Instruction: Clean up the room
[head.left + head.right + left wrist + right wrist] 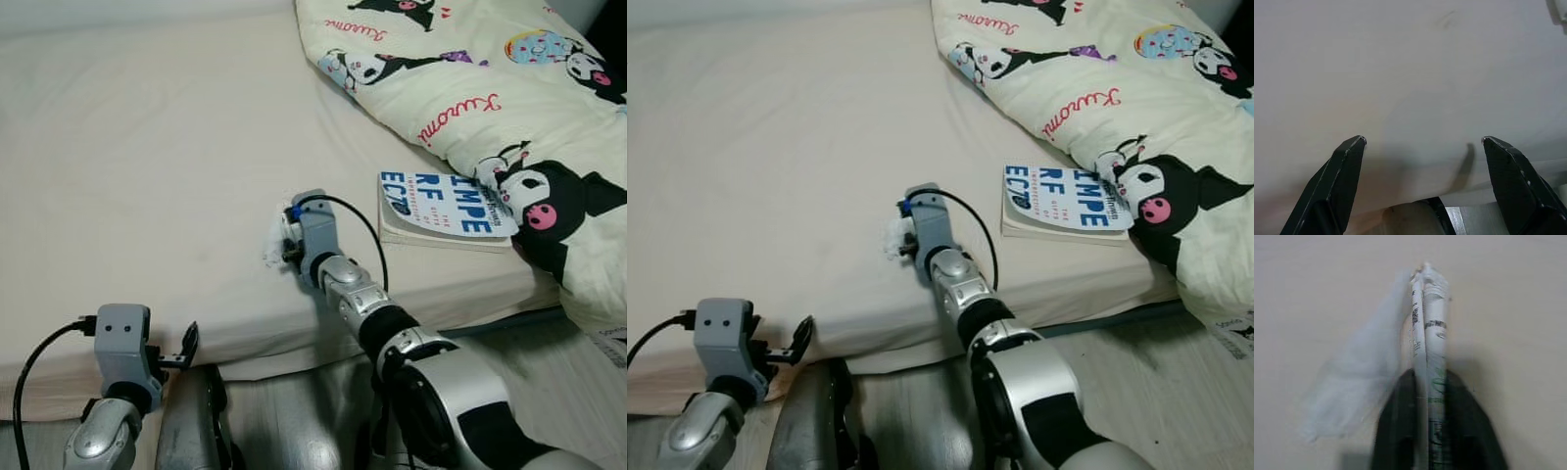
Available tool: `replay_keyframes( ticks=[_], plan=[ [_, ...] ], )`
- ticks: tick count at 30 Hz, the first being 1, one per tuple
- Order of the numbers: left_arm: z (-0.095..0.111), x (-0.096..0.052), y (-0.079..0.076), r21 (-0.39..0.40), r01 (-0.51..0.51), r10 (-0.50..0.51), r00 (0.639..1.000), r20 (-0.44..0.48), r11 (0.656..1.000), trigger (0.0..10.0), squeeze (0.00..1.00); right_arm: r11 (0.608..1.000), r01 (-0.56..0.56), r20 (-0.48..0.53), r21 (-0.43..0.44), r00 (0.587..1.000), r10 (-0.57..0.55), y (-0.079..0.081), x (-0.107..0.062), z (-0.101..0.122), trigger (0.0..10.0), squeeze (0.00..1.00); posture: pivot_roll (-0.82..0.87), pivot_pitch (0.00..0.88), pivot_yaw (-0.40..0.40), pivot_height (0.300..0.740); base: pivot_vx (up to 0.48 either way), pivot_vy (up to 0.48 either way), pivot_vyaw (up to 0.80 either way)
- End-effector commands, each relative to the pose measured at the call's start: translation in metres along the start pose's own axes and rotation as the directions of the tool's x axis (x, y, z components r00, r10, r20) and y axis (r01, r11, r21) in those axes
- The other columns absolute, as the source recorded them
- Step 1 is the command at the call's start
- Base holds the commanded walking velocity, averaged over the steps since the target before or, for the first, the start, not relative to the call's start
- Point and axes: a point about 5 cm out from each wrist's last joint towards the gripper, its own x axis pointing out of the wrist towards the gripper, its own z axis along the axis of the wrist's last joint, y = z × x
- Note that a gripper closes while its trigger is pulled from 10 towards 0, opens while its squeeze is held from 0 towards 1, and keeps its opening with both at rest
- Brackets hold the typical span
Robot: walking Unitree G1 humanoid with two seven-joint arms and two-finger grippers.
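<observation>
A small white printed wrapper (1430, 318) with a wisp of clear film (1352, 391) lies on the cream bed sheet (147, 147). My right gripper (1427, 396) is shut on the wrapper, which stands on edge between the two black fingers. From the head, the wrapper (273, 247) shows as a white scrap just left of my outstretched right wrist (313, 230), near the bed's front edge. My left gripper (1422, 142) is open and holds nothing. It sits low at the front edge of the mattress, on the left (186, 348).
A paperback book (446, 208) with blue lettering lies on the bed to the right, partly under a cream cartoon-print blanket (470, 78) that drapes over the bed's right corner. Pale floor (549, 372) shows below the mattress edge.
</observation>
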Motion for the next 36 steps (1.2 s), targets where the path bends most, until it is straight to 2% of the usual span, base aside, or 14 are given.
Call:
replay_keyframes(
  ticks=[1,7,15,21,24,26,28,29,30,32,33,34,35,36],
  plan=[
    [-0.008,-0.004,-0.001,0.001,-0.004,0.004,0.999,-0.044,1.0,10.0,0.0,1.0,-0.002,-0.018,0.02,1.0,0.002,0.003,0.0,-0.004,0.0,0.0,0.14,0.364,-0.008,0.505,0.0,0.0,0.0],
    [-0.01,-0.002,-0.002,-0.002,-0.005,0.005,0.999,-0.047,1.0,10.0,0.0,1.0,0.008,-0.017,0.026,1.0,-0.008,-0.002,-0.001,-0.006,0.0,0.0,0.12,0.341,-0.014,0.505,0.0,0.0,0.0],
    [0.003,0.033,-0.003,0.001,-0.058,0.058,0.998,0.026,0.998,10.0,0.0,0.983,-0.046,0.091,0.177,0.995,0.03,-0.025,-0.004,0.003,0.0,0.0,0.07,0.233,-0.03,0.505,0.0,0.0,0.0],
    [0.015,0.054,-0.003,-0.01,-0.084,0.084,0.994,0.074,0.996,10.0,0.0,0.973,-0.092,0.199,0.21,0.979,0.049,-0.037,-0.006,0.021,0.0,0.0,0.04,0.147,-0.034,0.505,0.0,0.0,0.0],
    [0.028,0.067,-0.018,-0.149,0.012,0.006,0.993,0.121,0.989,10.0,0.0,0.982,-0.08,0.24,0.171,0.97,0.038,-0.046,-0.01,0.023,0.0,0.0,0.03,0.114,-0.039,0.505,0.0,0.0,0.0],
    [0.033,0.069,-0.023,-0.166,0.054,-0.03,0.989,0.142,0.985,10.0,0.0,0.981,-0.079,0.243,0.18,0.969,0.034,-0.048,-0.011,0.02,0.0,0.0,0.02,0.093,-0.04,0.505,0.0,0.0,0.0],
    [0.049,0.072,-0.042,-0.288,0.205,-0.145,0.966,0.216,0.935,10.0,0.0,0.979,-0.041,0.227,0.199,0.974,-0.005,-0.061,-0.019,-0.005,0.0,0.0,0.01,0.065,-0.042,0.505,0.0,0.0,0.0],
    [0.049,0.072,-0.042,-0.288,0.205,-0.145,0.966,0.216,0.935,10.0,0.0,0.979,-0.041,0.227,0.199,0.974,-0.005,-0.061,-0.019,-0.005,0.0,0.0,0.01,0.065,-0.042,0.505,0.0,0.0,0.0],
    [0.055,0.071,-0.052,-0.324,0.308,-0.234,0.94,0.247,0.895,10.0,0.0,0.975,-0.003,0.196,0.224,0.98,-0.042,-0.069,-0.024,-0.022,0.0,0.0,-0.01,0.036,-0.045,0.505,0.0,0.0,0.0],
    [0.06,0.068,-0.069,-0.312,0.456,-0.38,0.883,0.275,0.834,10.0,0.0,0.965,0.055,0.144,0.255,0.985,-0.094,-0.081,-0.033,-0.046,0.0,0.0,-0.02,0.022,-0.043,0.505,0.0,0.0,0.0],
    [0.06,0.068,-0.069,-0.312,0.456,-0.38,0.883,0.275,0.834,10.0,0.0,0.965,0.055,0.144,0.255,0.985,-0.094,-0.081,-0.033,-0.046,0.0,0.0,-0.02,0.022,-0.043,0.505,0.0,0.0,0.0],
    [0.051,0.062,-0.09,-0.271,0.593,-0.544,0.804,0.239,0.758,10.0,0.0,0.952,0.101,0.093,0.288,0.987,-0.133,-0.091,-0.045,-0.072,0.0,0.0,-0.04,0.0,-0.029,0.505,0.0,0.0,0.0],
    [0.051,0.062,-0.09,-0.271,0.593,-0.544,0.804,0.239,0.758,10.0,0.0,0.952,0.101,0.093,0.288,0.987,-0.133,-0.091,-0.045,-0.072,0.0,0.0,-0.04,0.0,-0.029,0.505,0.0,0.0,0.0],
    [0.043,0.059,-0.099,-0.255,0.635,-0.601,0.772,0.206,0.729,10.0,0.0,0.946,0.117,0.074,0.303,0.987,-0.145,-0.095,-0.051,-0.083,0.0,0.0,-0.06,0.0,-0.023,0.505,0.0,0.0,-0.58]
  ],
)
